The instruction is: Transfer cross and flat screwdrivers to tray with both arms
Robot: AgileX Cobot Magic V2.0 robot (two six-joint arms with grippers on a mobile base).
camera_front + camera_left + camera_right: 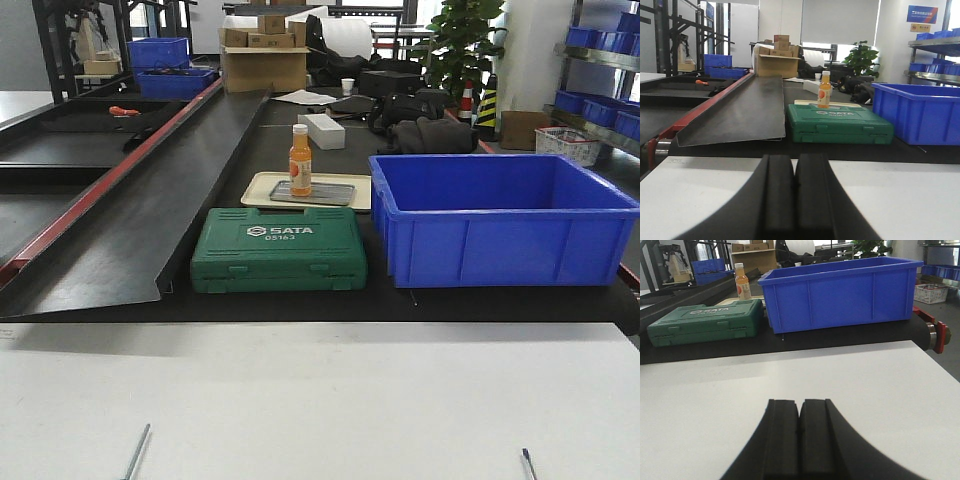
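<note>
Left tool (794,165), right tool (799,407), both closed

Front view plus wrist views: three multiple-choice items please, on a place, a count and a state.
1. Relative to the green case, the orange bottle stands: A on top of it; B behind it, on the small steel tray; C in front of it.
2. Screwdriver shafts at the front view's lower edge: A none; B two; C four.
3. The left gripper and right gripper are: A both open; B both shut, empty; C each holding a screwdriver.
Key: 1 B, it stands on the tray beyond the case. 2 B, one left, another right. 3 B, pads meet with nothing between.
</note>
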